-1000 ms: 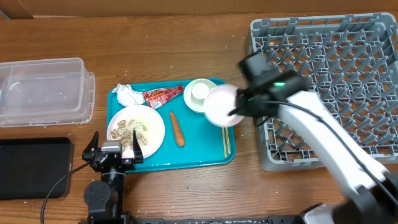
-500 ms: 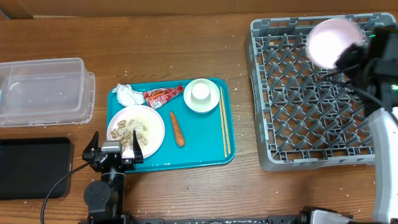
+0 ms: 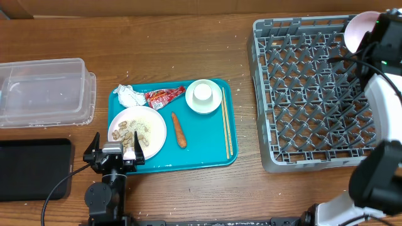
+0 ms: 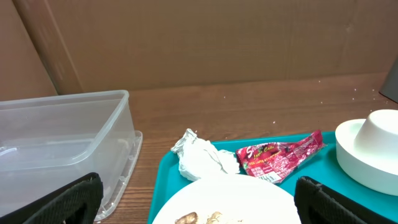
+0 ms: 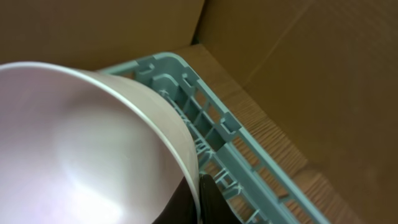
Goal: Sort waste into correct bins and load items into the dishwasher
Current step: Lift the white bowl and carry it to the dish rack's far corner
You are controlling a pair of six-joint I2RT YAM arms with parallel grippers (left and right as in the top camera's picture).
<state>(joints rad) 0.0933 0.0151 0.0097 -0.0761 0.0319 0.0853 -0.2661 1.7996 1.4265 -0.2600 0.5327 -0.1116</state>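
Observation:
My right gripper [image 3: 370, 39] is shut on the rim of a white bowl [image 3: 356, 30] and holds it tilted over the far right corner of the grey dish rack [image 3: 314, 94]; the bowl [image 5: 81, 143] fills the left half of the right wrist view. My left gripper [image 3: 116, 154] is open and empty at the near edge of the white plate [image 3: 137, 129], which holds beige food scraps [image 3: 130, 130]. On the teal tray [image 3: 207, 138] lie a white napkin [image 3: 130, 95], a red wrapper [image 3: 164, 96], a carrot stick [image 3: 179, 129], chopsticks [image 3: 227, 122], and a second bowl [image 3: 203, 96] with a cup [image 3: 202, 92] in it.
A clear plastic tub [image 3: 44, 91] stands at the far left, and a flat black tray [image 3: 31, 168] lies in front of it. Cardboard walls close off the back of the table.
My right arm has carried the white bowl from beside the teal tray up and right across the dish rack to its far right corner. The left arm has not moved.

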